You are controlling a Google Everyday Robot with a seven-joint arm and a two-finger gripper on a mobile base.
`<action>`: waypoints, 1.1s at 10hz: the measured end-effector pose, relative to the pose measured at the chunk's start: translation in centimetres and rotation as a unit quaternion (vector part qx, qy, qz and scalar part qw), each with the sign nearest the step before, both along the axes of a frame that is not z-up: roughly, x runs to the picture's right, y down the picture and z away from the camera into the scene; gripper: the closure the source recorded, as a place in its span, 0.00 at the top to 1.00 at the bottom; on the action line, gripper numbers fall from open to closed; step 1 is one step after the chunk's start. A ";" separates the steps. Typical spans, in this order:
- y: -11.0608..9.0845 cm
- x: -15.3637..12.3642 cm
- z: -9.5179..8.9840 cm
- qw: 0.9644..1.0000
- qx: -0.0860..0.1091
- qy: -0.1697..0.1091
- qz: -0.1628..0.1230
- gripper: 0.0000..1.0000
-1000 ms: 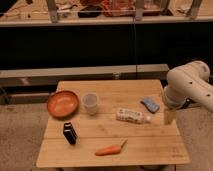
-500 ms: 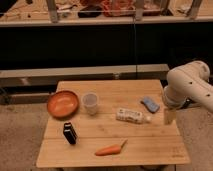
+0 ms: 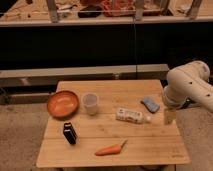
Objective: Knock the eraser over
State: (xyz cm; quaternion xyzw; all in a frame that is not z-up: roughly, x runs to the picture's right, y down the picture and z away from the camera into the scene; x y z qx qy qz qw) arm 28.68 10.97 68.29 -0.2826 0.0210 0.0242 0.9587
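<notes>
The eraser (image 3: 69, 133) is a small black block with a pale stripe along one edge. It stands upright near the front left of the wooden table (image 3: 150, 142). My gripper (image 3: 170, 117) hangs at the table's right edge, below the white arm (image 3: 187, 87). It is far to the right of the eraser, with the bottle and carrot between them.
An orange bowl (image 3: 63, 103) sits at the left, a clear cup (image 3: 90, 103) beside it. A white bottle (image 3: 131, 115) lies on its side mid-table. A light-blue pad (image 3: 149, 104) lies at the right. A carrot (image 3: 110, 149) lies near the front edge.
</notes>
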 end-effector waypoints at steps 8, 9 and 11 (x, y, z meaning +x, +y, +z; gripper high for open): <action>1.1 -6.9 0.5 0.997 0.010 -0.032 -0.075 0.80; 1.5 -7.9 0.7 0.995 0.011 -0.042 -0.094 0.80; 2.2 -10.0 0.9 0.991 0.015 -0.056 -0.122 0.80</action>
